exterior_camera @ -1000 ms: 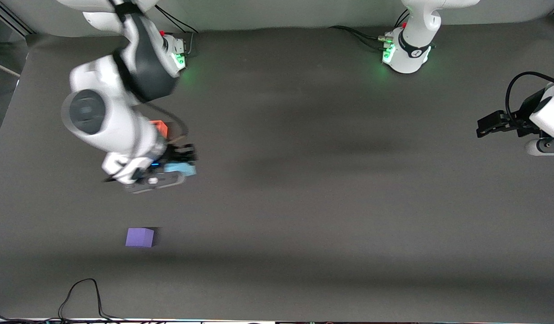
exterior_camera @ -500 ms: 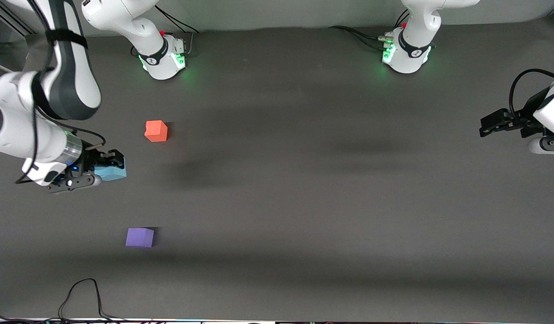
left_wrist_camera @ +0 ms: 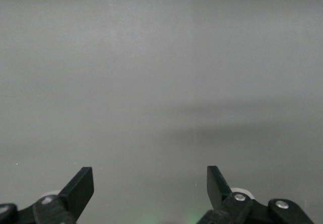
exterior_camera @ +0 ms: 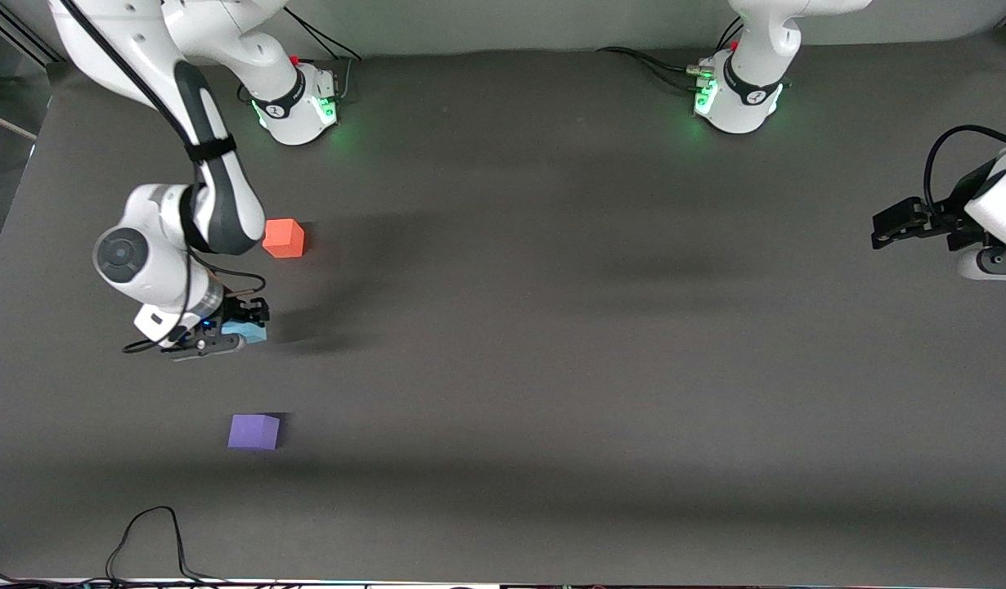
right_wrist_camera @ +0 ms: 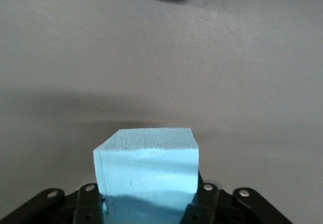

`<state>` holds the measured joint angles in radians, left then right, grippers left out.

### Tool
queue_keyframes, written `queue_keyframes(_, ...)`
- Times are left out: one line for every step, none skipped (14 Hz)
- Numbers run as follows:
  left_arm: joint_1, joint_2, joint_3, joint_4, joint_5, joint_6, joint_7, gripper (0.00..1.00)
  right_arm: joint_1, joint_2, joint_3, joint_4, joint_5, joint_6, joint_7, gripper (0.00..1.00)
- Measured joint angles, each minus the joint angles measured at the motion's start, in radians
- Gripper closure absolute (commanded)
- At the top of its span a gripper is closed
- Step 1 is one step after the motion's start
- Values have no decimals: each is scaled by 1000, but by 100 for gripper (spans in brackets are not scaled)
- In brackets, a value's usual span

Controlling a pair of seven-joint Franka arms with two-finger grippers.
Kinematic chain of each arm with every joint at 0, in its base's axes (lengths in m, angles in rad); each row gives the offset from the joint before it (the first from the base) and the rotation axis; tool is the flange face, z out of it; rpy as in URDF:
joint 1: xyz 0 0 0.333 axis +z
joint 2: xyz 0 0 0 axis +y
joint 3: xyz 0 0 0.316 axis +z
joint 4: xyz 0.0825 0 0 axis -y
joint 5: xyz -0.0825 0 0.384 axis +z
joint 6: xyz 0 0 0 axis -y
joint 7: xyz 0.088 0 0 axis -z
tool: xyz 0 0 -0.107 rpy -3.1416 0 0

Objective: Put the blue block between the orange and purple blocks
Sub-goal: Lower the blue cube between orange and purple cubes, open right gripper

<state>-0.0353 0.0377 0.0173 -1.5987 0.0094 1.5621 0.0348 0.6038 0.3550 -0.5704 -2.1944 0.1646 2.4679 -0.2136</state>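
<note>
I am gripping the blue block (exterior_camera: 249, 331) in my right gripper (exterior_camera: 233, 327), over table between the orange block (exterior_camera: 284, 238) and purple block (exterior_camera: 254, 431). My left gripper (exterior_camera: 900, 222) is waiting, fingers spread.

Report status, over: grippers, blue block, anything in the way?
Right gripper shut on blue block, over the gap between orange block and purple block. Left gripper open, waiting. Nothing in the way.

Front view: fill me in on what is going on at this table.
The right claw is shut on the blue block, over the table between the orange block and the purple block. The orange one lies farther from the front camera, the purple one nearer. The block is not yet released. The left claw waits open at its own end of the table, holding nothing.
</note>
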Motion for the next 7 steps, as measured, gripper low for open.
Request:
queue_keyframes(-1, 0, 0, 0, 1, 0, 0, 0, 1, 30, 3, -9, 41, 44, -22, 53)
queue_keyframes(-2, 0, 0, 0, 2, 0, 0, 0, 3, 58, 8, -15, 97, 71, -54, 53)
queue_keyframes(-2, 0, 0, 0, 2, 0, 0, 0, 4, 82, 16, -17, 166, 86, -94, 50)
queue_keyframes(-2, 0, 0, 0, 2, 0, 1, 0, 7, 103, 22, -17, 245, 92, -145, 40)
queue_keyframes(-3, 0, -1, 0, 3, 0, 1, 0, 9, 121, 24, -17, 329, 97, -211, 27)
queue_keyframes(-3, 0, -1, 0, 3, 0, 1, 0, 11, 136, 24, -17, 404, 100, -281, 3)
queue_keyframes(-3, 0, -1, 0, 3, 0, 1, 0, 11, 146, 23, -17, 464, 102, -340, 0)
